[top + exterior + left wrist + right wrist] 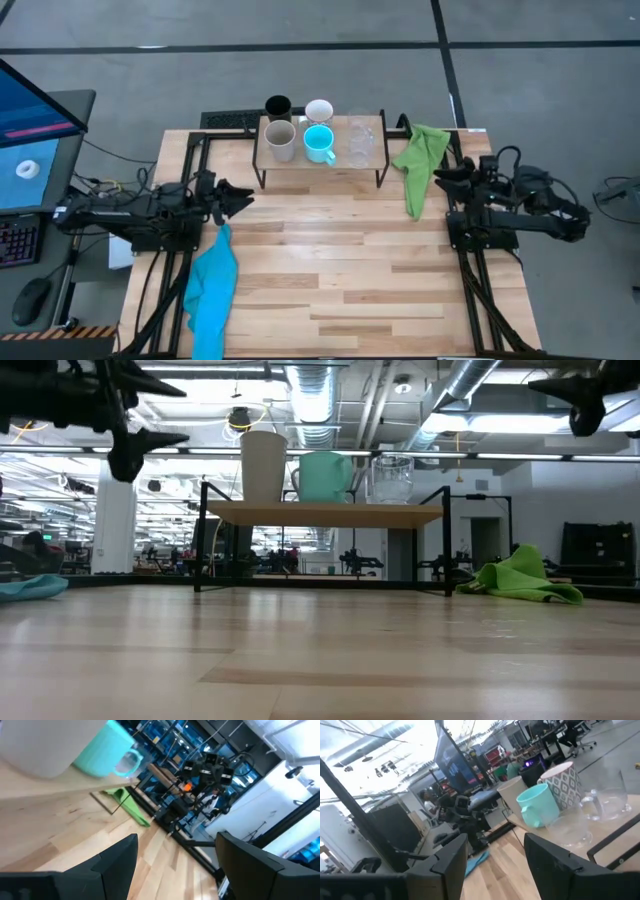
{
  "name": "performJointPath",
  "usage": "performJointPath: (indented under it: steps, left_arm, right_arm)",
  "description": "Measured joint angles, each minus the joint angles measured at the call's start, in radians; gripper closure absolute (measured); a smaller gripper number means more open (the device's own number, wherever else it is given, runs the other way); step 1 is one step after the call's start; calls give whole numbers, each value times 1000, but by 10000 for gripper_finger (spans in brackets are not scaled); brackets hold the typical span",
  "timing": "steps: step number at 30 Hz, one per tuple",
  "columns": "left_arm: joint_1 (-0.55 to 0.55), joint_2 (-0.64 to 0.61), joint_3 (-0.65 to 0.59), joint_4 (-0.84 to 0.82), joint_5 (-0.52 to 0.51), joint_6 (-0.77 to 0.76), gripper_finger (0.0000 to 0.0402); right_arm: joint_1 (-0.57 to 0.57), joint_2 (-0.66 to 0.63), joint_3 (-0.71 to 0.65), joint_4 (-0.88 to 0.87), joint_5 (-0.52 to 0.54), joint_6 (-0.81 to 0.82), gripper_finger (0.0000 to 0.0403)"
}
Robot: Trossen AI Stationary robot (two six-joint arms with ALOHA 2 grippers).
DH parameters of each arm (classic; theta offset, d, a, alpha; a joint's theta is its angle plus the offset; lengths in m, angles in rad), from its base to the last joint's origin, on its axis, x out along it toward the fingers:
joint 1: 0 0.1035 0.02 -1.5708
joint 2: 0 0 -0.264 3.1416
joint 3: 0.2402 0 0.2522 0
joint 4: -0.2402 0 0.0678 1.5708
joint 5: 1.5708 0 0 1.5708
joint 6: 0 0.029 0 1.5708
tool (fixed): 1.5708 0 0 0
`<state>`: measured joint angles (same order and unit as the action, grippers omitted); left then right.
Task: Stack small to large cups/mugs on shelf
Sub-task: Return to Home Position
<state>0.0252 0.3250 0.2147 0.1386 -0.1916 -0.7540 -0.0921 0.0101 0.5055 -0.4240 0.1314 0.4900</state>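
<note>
both grippers are empty: left gripper [243, 197] sits over the table's left edge with its fingers apart, and its wrist view shows nothing between them; right gripper [443, 180] sits by the right edge, fingers likewise spread and bare. neither is near a cup

all six vessels stand upright on the shelf [340, 164] at the far side of the table. black tumbler [278, 106] and white mug [319, 110] make the back row, with beige-grey cup [280, 139] and cyan mug [318, 143] in front of them. the two clear glasses [360, 150] stand one behind the other at the shelf's right end, close together. from table height the beige-grey cup, the cyan mug and a glass show side by side along the board, none tipped. they stand beside each other, not nested

no cup stands on the slatted tabletop [340, 280]. a green cloth [420, 160] lies just right of the shelf and a blue cloth [213, 285] lies toward the near left corner

i judge the stacking not done, with the cups still to be nested
</note>
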Motion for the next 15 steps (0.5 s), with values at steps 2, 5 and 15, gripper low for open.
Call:
performJointPath:
  steps: [2, 5, 15]
  left_arm:
    - [-5, -21, -26, 1, -15, 0, 141]
    - [-7, -44, -53, 3, -25, -1, 141]
    - [-8, -44, -72, -106, -52, -140, 141]
  right_arm:
    - [0, 1, -9, -4, 0, 0, 187]
    - [0, 0, -21, -12, 0, 9, 187]
    - [0, 1, -22, -142, -3, 141, 187]
